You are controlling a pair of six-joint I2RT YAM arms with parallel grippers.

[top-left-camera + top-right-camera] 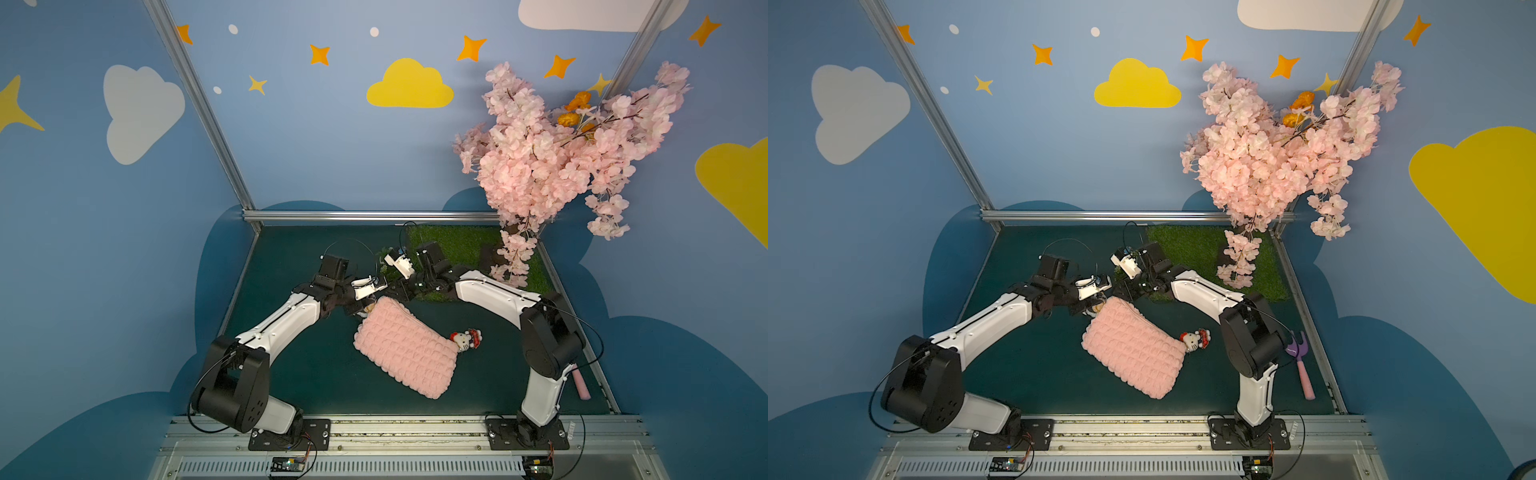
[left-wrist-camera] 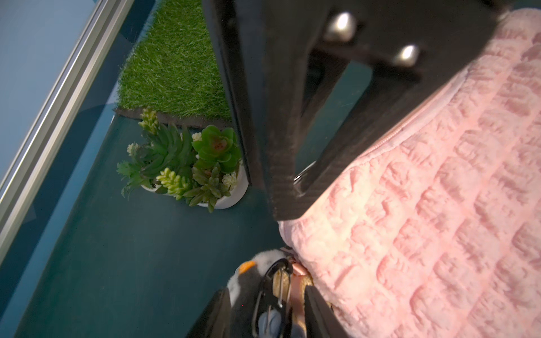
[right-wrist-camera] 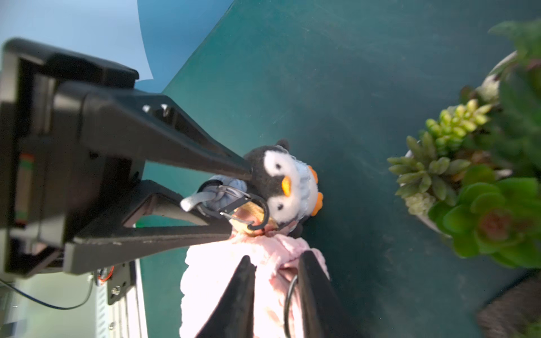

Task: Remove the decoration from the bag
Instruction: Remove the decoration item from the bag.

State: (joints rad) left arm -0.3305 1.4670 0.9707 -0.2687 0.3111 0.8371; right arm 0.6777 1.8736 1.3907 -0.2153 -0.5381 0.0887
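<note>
Checking the left wrist view first: the left tool (image 2: 268,317) is sitting with its jaws partly apart. A black carabiner (image 2: 262,292) and a grey penguin plush (image 2: 260,259) are sitting in the gap, and nothing looks clamped. The bag (image 2: 424,204), pink and puffy, is lying on the dark green counter (image 2: 131,263). The right tool (image 2: 292,199) is pointing down at the bag's zip-edge corner. A potted succulent (image 2: 187,166) is standing close by, next to the grass mat (image 2: 175,58).

Right wrist view: the right tool (image 3: 276,272) is standing part open too. Its fingers are straddling the bag's corner fabric, and a metal ring (image 3: 289,292) is showing in the gap, so it isn't squeezing anything that I can see. The left tool is showing from the side here, one fingertip touching the penguin's head, the other by the bag's corner, with the carabiner lying loose between them.

In both top views the arms are meeting at the bag's far corner. Another toy (image 1: 465,338) (image 1: 1196,340), a little white cat face with a red bow, is lying on the counter. It's touching the bag's other end on the right arm's side, well apart from both tools. A pink-handled purple fork (image 1: 1302,370) is lying near the counter's right edge in a top view. A pink blossom tree (image 1: 561,158) is standing on the mat.
</note>
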